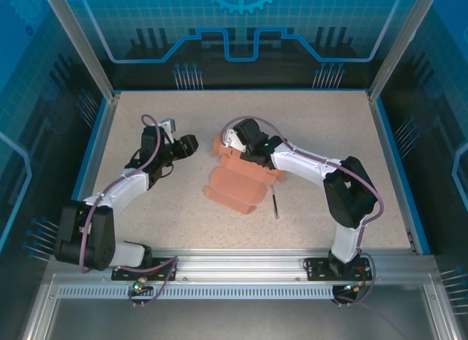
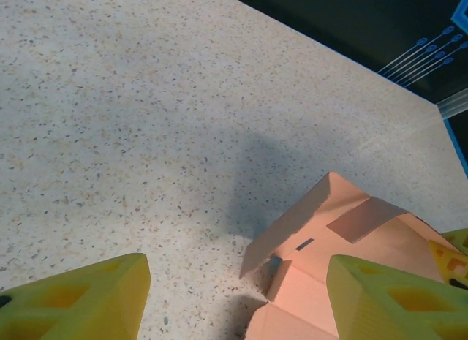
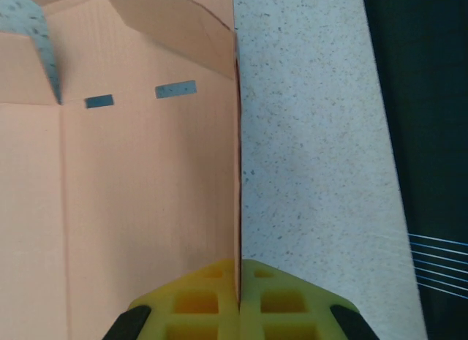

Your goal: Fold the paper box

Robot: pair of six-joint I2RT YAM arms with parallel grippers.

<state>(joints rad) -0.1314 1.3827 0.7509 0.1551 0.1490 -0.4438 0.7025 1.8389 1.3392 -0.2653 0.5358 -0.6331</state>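
While your right fingers clamp a flap of the box at the middle of the counter, your left fingers hang open just left of it; it runs left to right.

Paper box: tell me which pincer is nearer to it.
Right. The right pincer is shut on a raised edge of the paper box. The left pincer stands open just off the box's left side, apparently not touching.

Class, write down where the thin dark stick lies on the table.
In the top view the stick lies on the right side, just off the near right corner of the box.
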